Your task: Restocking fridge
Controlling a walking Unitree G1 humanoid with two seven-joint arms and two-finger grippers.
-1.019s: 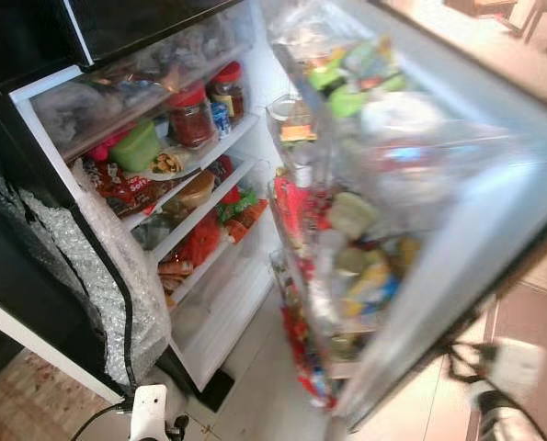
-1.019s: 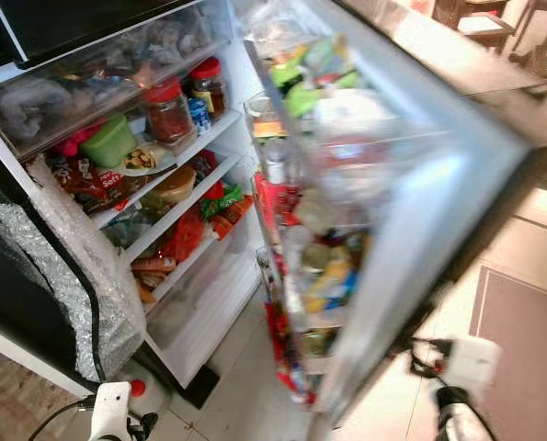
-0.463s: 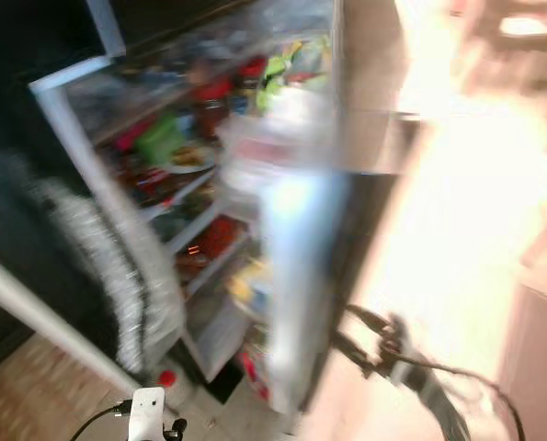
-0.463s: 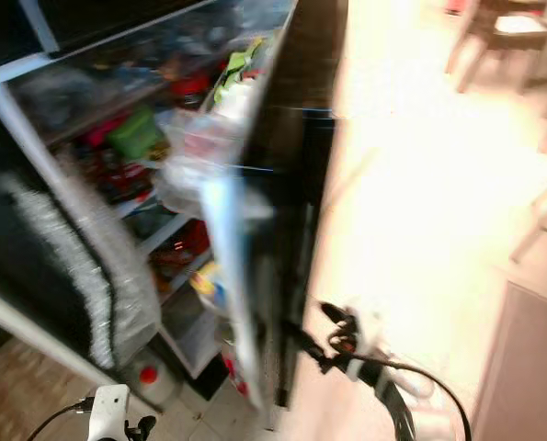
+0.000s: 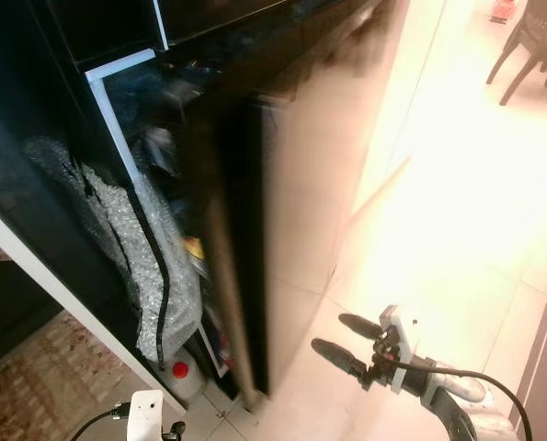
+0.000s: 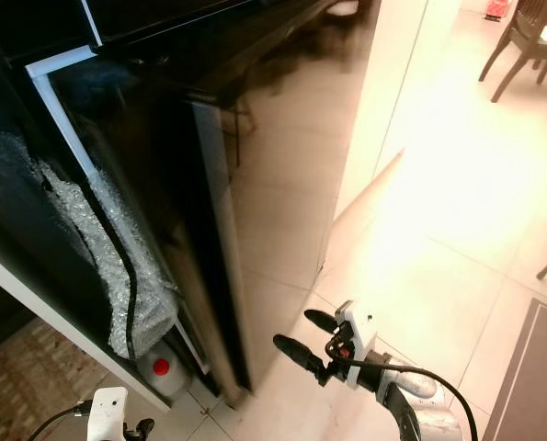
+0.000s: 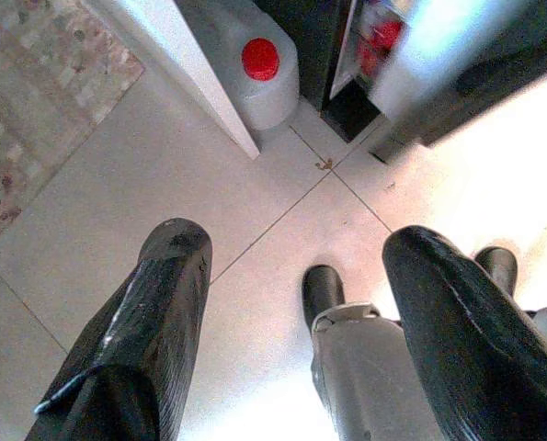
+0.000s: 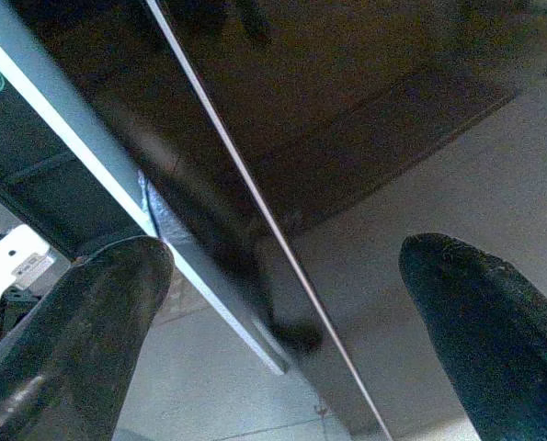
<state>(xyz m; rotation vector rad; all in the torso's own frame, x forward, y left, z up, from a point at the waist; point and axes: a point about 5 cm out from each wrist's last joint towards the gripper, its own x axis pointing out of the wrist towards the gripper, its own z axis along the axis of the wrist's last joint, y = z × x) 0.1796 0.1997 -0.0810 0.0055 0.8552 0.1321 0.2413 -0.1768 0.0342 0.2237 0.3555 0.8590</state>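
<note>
The fridge's dark glossy door (image 6: 282,184) stands nearly closed, leaving a narrow dark gap (image 5: 176,184) at its white-framed body. My right gripper (image 6: 294,331) is open, low in front of the door's lower corner, fingers pointing at it with a small gap between. In the right wrist view the door's edge (image 8: 255,276) runs between the two spread fingers (image 8: 89,322). My left gripper (image 7: 298,241) hangs idle and open above the floor tiles, empty.
Bubble wrap (image 6: 98,248) hangs down the fridge's left side. A white jug with a red cap (image 7: 255,64) stands on the floor at the fridge's foot. Dark chairs (image 6: 521,46) stand far right. A brown mat (image 6: 530,367) lies at the lower right.
The fridge door has swung from wide open, with shelves and door racks showing, to nearly closed. My right gripper followed it leftward. The camera view also shifted.
</note>
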